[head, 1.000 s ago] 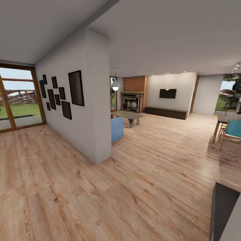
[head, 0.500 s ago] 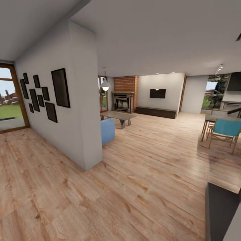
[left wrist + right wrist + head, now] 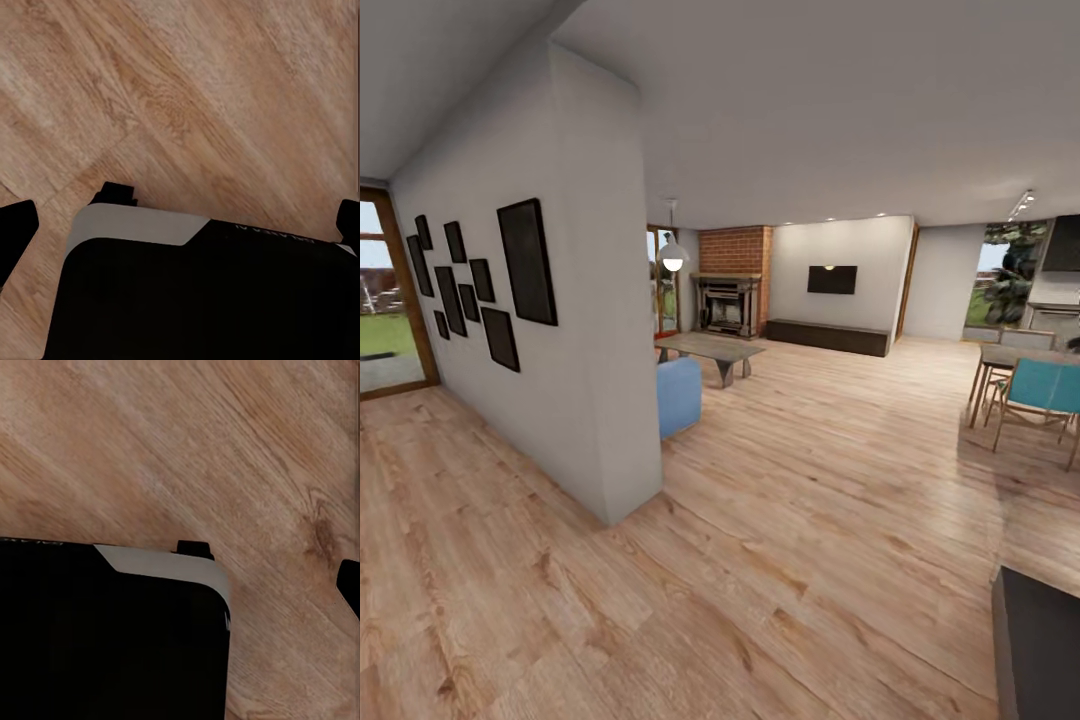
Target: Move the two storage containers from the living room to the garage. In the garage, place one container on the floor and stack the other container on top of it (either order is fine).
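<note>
The storage containers are out of view, and so are the garage and its floor. The living room [image 3: 800,300] lies ahead beyond a white partition wall [image 3: 595,330], with a brick fireplace [image 3: 740,270], a blue sofa end [image 3: 678,396] and a low coffee table [image 3: 710,348]. In the left wrist view my left gripper [image 3: 181,225] is open, its dark fingertips [image 3: 15,232] far apart over my black base and wood planks. In the right wrist view my right gripper [image 3: 180,585] is open, one fingertip [image 3: 351,585] showing at the frame's edge.
Black picture frames [image 3: 525,262] hang on the partition wall. A glass door [image 3: 385,300] is at far left. A dining table with teal chairs [image 3: 1040,395] stands at right. A dark cabinet corner [image 3: 1040,640] is close at lower right. Light wood floor [image 3: 810,500] stretches ahead.
The whole head view has shifted: the partition wall sits further left and larger, the glass door has slid toward the left edge, and the teal chairs have come further into view. The camera moved.
</note>
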`<state>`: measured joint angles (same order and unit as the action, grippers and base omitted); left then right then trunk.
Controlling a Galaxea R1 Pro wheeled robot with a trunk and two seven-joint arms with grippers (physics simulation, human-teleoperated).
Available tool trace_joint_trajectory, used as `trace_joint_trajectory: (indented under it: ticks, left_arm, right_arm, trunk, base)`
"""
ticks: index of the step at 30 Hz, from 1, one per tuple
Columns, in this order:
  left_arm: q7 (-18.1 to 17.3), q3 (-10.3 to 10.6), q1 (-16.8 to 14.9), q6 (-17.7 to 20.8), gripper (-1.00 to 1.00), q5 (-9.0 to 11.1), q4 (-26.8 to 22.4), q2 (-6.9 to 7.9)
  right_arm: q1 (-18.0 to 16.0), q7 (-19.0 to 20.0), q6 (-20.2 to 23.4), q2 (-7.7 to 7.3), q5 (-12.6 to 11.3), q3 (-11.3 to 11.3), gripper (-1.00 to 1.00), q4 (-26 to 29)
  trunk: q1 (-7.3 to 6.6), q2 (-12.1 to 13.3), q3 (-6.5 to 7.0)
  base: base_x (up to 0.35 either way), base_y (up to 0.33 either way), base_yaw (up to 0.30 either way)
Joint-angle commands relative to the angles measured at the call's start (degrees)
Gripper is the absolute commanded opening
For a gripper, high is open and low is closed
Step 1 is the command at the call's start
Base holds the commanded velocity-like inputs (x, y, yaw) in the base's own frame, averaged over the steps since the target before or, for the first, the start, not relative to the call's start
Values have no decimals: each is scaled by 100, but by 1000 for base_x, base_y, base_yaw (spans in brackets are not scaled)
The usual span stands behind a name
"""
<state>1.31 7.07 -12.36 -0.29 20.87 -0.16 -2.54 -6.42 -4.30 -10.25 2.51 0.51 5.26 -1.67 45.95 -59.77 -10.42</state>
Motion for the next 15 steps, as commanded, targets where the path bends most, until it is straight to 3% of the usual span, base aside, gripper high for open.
trace_joint_trajectory:
  ticks: [1, 15]
  left_arm:
    - [15, 49, -3, -4, 100, 48, -1, -4]
    - [13, 49, -3, -1, 100, 48, -1, -2]
  right_arm:
    - [-9, -29, -24, 3, 8, 42, 100, -18]
    - [-9, 25, -21, 3, 10, 39, 100, -18]
  trunk:
    - [4, -4, -8]
    - [4, -4, -8]
  base:
    - [332, 0, -131]
    - [332, 0, -234]
